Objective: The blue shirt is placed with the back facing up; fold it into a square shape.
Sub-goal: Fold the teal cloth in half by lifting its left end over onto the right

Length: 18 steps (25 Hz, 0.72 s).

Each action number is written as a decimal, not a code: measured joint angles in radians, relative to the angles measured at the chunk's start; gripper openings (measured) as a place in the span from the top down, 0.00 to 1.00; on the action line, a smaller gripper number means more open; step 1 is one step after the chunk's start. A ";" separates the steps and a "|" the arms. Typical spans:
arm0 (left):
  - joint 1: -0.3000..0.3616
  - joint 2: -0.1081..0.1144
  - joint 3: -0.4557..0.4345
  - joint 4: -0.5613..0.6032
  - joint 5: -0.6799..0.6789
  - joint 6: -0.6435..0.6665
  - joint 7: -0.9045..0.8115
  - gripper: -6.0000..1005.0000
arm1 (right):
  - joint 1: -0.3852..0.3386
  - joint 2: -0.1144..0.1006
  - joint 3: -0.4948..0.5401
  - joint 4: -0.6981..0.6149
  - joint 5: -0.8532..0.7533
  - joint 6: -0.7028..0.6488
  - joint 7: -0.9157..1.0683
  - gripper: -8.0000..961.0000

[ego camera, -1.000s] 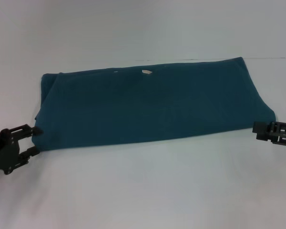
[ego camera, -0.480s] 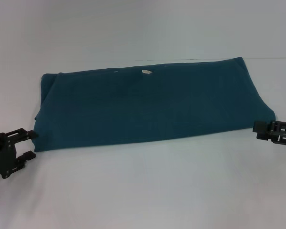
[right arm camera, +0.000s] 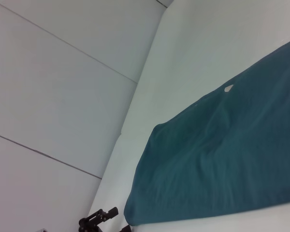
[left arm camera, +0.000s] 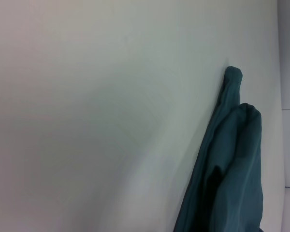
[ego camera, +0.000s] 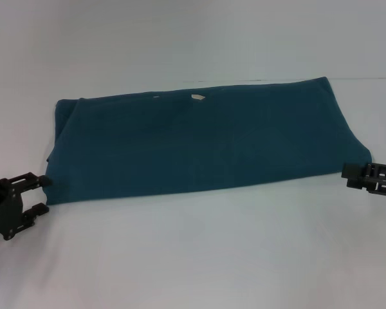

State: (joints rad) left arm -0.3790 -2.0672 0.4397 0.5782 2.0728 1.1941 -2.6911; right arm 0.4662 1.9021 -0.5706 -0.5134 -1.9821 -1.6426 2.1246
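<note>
The blue shirt (ego camera: 202, 143) lies flat across the middle of the white table (ego camera: 199, 257) as a wide band several layers thick, a small white tag (ego camera: 197, 97) showing at its far edge. I judge it soft, light and limp, apt to sag and slide on itself, so I'd pinch all layers together at the near corners of the short ends. My left gripper (ego camera: 33, 194) sits at the near-left corner, jaws parted, holding nothing, its upper finger overlapping the cloth's edge. My right gripper (ego camera: 349, 175) is at the near-right corner; I cannot tell whether it touches or how its jaws stand.
</note>
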 joint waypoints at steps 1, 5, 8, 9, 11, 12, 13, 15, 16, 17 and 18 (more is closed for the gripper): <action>0.000 0.000 -0.001 0.000 -0.001 0.000 0.000 0.39 | 0.000 0.000 0.000 0.002 0.001 0.000 0.000 0.28; 0.000 -0.001 -0.002 -0.002 -0.002 -0.008 -0.003 0.39 | 0.000 0.000 0.000 0.009 0.001 0.002 0.000 0.28; -0.006 -0.002 -0.002 -0.016 -0.001 -0.021 -0.004 0.39 | 0.000 0.000 0.000 0.009 0.001 0.006 0.000 0.28; -0.009 -0.002 -0.002 -0.021 0.000 -0.024 -0.004 0.39 | 0.000 0.000 0.000 0.009 0.001 0.007 0.000 0.28; -0.013 -0.002 -0.002 -0.026 0.000 -0.029 -0.004 0.39 | 0.000 0.000 0.000 0.009 0.003 0.007 0.000 0.28; -0.015 -0.001 -0.001 -0.027 0.000 -0.029 -0.004 0.39 | -0.001 0.000 0.000 0.009 0.003 0.007 0.000 0.28; -0.018 -0.001 -0.001 -0.027 0.000 -0.029 -0.004 0.39 | -0.001 0.000 0.000 0.009 0.004 0.007 0.000 0.28; -0.024 -0.001 0.000 -0.027 0.000 -0.031 -0.004 0.39 | -0.001 0.000 0.000 0.010 0.004 0.007 0.000 0.28; -0.028 -0.001 0.001 -0.027 0.000 -0.033 -0.004 0.39 | -0.001 0.000 0.000 0.010 0.004 0.007 0.000 0.28; -0.033 -0.001 0.002 -0.029 0.000 -0.036 -0.004 0.39 | -0.001 0.000 0.000 0.010 0.004 0.008 0.000 0.28; -0.037 -0.001 0.003 -0.032 0.000 -0.040 -0.004 0.39 | -0.001 0.000 0.000 0.010 0.004 0.008 0.000 0.28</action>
State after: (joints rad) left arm -0.4164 -2.0685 0.4427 0.5458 2.0729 1.1544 -2.6952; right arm 0.4648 1.9021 -0.5706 -0.5031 -1.9783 -1.6348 2.1246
